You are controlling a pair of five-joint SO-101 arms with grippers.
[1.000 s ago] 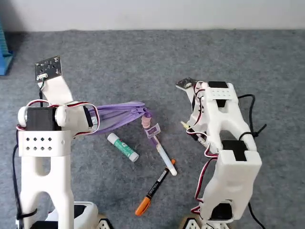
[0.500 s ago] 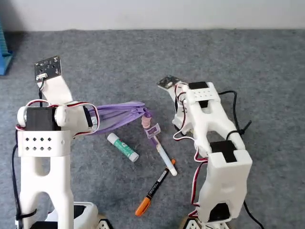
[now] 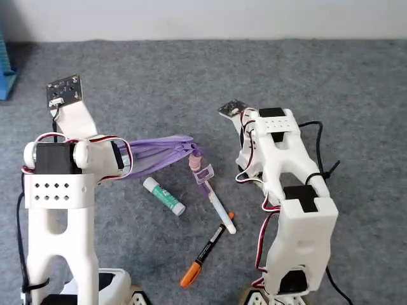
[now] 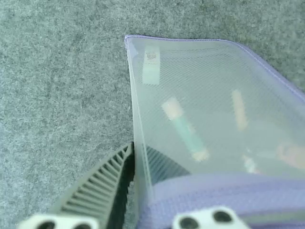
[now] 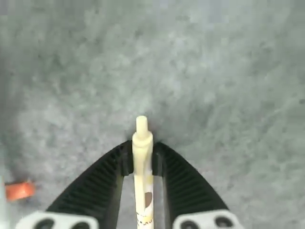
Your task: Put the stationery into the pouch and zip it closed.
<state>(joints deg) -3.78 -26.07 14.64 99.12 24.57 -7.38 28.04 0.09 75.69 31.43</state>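
At the far left, my left gripper (image 4: 140,155) is clamped on the edge of the purple mesh pouch (image 3: 159,155), one finger on each face of the fabric. The pouch stretches out from it, away from my left arm and towards the middle of the grey carpet (image 3: 318,82), with a pinkish zip tag (image 3: 203,171) hanging at its far end. I cannot tell whether the zip is open.

Just beside the pouch, on the side nearer my bases, a green and white glue stick (image 3: 164,196) lies on the carpet. Next over is a pale blue pen (image 3: 219,210), with one end near the zip tag. A black marker with an orange cap (image 3: 203,254) lies beside the pen's other end, and whether they touch I cannot tell.

On the right, my right gripper (image 5: 142,153) is closed on a cream pen (image 5: 142,138), whose tip points out past my fingertips above the carpet, well apart from the pouch.
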